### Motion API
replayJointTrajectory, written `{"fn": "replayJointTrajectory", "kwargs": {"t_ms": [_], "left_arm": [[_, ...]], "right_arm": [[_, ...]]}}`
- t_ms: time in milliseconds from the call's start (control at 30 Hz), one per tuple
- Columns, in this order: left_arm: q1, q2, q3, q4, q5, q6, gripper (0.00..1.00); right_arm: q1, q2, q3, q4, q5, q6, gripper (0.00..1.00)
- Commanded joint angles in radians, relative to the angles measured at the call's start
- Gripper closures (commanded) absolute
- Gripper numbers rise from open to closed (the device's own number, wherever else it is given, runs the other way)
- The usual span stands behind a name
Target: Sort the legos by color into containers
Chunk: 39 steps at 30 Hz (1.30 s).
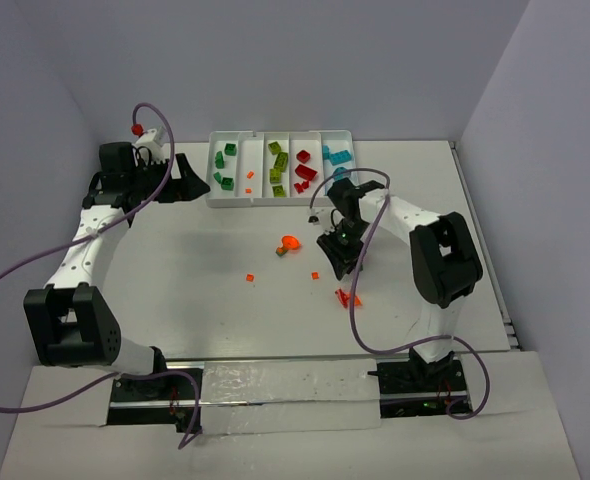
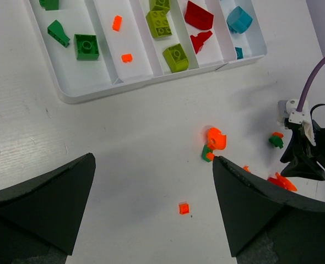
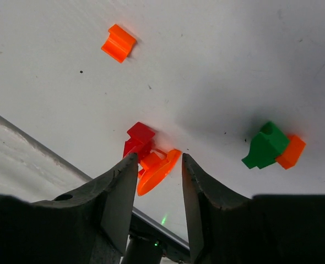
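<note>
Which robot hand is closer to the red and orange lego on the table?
Right. The right gripper hangs just over the red and orange lego; the left gripper is far off by the tray.

- left arm (image 1: pixel 85 255), right arm (image 1: pixel 405 212) — white links, black joint housings
- purple cable (image 2: pixel 312 80) trails back from behind each claw
- left claw (image 2: pixel 151 159), right claw (image 3: pixel 158 157): matte black wedge fingers (image 3: pixel 115 192)
- red cap (image 1: pixel 135 130) behind left claw; green LED (image 3: pixel 163 220) behind right claw

A white table (image 1: pixel 175 300) stands in a corner of plain pale walls (image 1: pixel 325 60).
</note>
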Motion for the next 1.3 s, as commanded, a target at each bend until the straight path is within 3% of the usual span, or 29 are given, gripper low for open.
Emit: {"fn": "replayJointTrajectory", "kwargs": {"t_ms": [0,333,1267], "left_arm": [[-0.005,-0.009,0.054,0.004,-0.012,0.016,0.02],[-0.005,-0.023,0.042,0.016,-0.016,0.011,0.03],[-0.005,-0.009,0.039,0.021,-0.016,0.011,0.02]], "right_arm": [[-0.004,-0.083,0.012,-0.022,0.042,-0.018,0.53],[-0.001,-0.232,-0.163,-0.055,0.115,0.009,0.54],[0.064,-0.068,-0.162,0.003,0.111,0.044,0.58]]}}
